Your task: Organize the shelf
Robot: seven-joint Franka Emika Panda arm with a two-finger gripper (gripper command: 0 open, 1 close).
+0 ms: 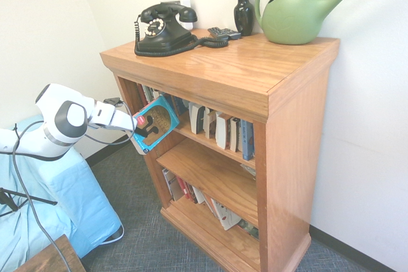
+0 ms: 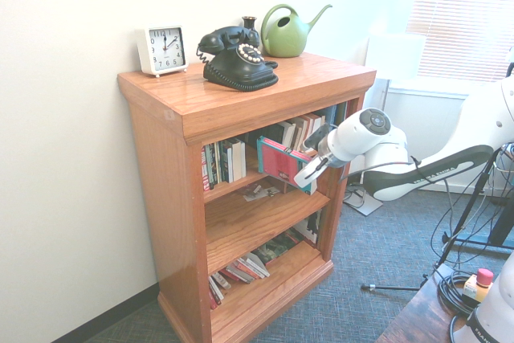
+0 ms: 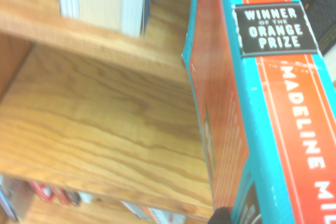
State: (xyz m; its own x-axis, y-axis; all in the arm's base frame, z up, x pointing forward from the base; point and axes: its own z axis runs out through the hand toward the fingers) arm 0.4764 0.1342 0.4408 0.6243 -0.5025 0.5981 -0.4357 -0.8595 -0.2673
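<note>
Jaws (image 1: pixel 145 133) clenched on teal book (image 1: pixel 156 122), spine print only in wrist view, shelf (image 1: pixel 223 71)

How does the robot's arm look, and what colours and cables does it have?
The arm is glossy white with rounded shells and a grey round cap at the joint. Thin grey cables loop along it. The tool has black, slim fingers on a white body with a dark section behind.

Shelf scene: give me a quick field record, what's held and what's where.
gripper: shut on book
book: teal and orange, held in front of shelf's upper bay
shelf: oak
top: phone, vase, watering can, clock
upper board: row of upright books
middle board: mostly bare
bottom board: leaning books
</note>
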